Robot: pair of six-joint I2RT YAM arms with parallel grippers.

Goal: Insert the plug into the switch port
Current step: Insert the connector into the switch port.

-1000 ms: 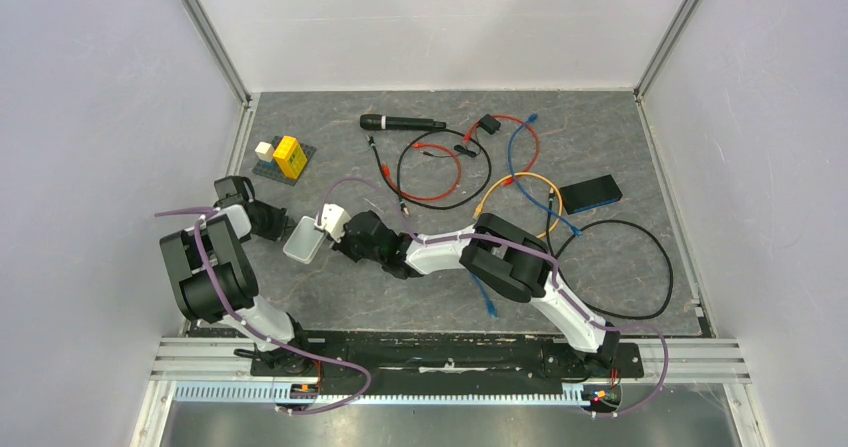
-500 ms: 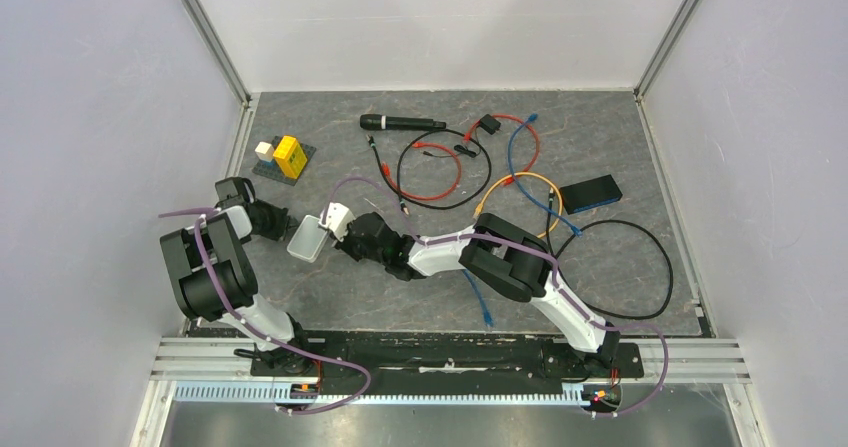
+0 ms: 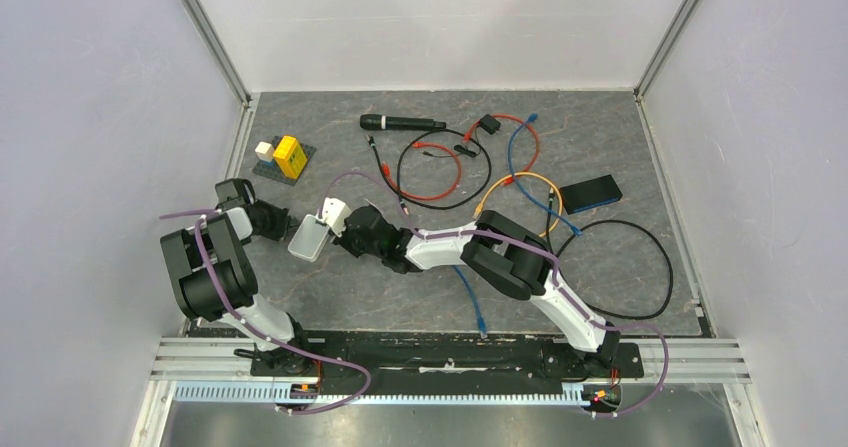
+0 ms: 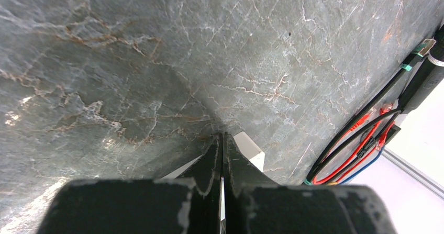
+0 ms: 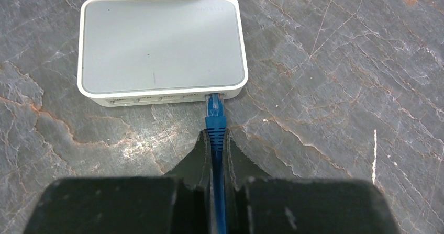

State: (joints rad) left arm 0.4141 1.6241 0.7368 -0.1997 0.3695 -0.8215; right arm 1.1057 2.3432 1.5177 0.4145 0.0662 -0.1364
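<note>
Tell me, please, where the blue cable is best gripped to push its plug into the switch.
Probably on the blue boot just behind the plug, from the cable side, square to the ported edge of the switch. A grip that close to the tip should keep the plug straight; the right gripper is shut there.

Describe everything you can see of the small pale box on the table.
The box is flat and rectangular with rounded corners, apparently plastic: a matt pale grey top inside a white rim. It rests on the dark marbled table. A row of ports runs along one long edge. The blue plug, pinched by the right gripper, has its tip at the endmost port; how deep cannot be told. The shut left gripper touches the opposite edge.
</note>
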